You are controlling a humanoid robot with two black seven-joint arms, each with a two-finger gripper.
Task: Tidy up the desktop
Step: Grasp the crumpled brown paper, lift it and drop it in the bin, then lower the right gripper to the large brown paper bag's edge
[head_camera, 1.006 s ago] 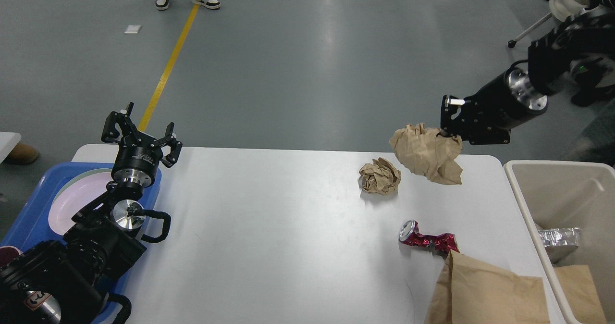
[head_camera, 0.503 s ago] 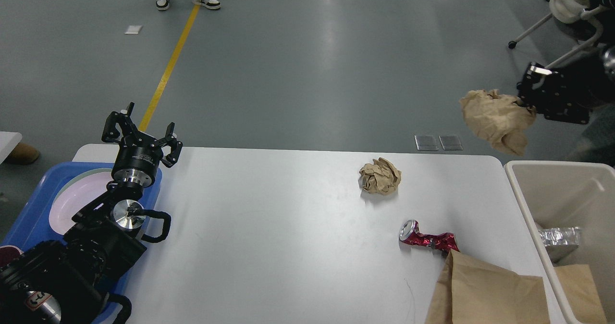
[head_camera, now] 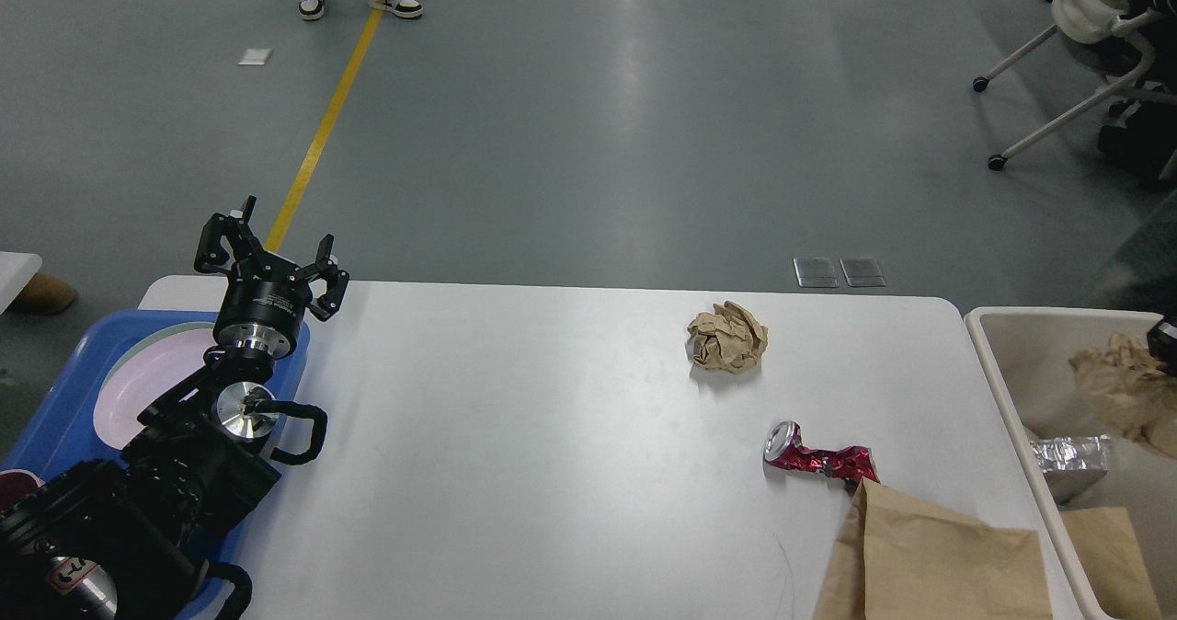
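Note:
The desktop (head_camera: 515, 436) is a wide white table top. On its right half lie a small crumpled brown paper ball (head_camera: 726, 337), a crushed red can (head_camera: 817, 459) and a flat brown paper bag (head_camera: 929, 560) that overlaps the can's end. A larger crumpled brown paper (head_camera: 1117, 385) is in the air over the beige bin (head_camera: 1039, 362). Just above that paper, at the frame's right edge, only a dark sliver of my right gripper (head_camera: 1164, 339) shows, and its fingers are hidden. My left gripper (head_camera: 269, 245) stands open and empty over the table's far left corner.
A blue tray (head_camera: 64, 408) with a pale plate (head_camera: 138, 381) lies at the left, partly under my left arm. The bin holds crumpled foil (head_camera: 1071, 459) and brown paper. A chair (head_camera: 1076, 68) stands on the floor beyond the table, far right.
My right arm swung right with the large crumpled paper, from above the table's far right edge to the bin. The paper is now in the air over the bin, just being let go. The left arm stayed still.

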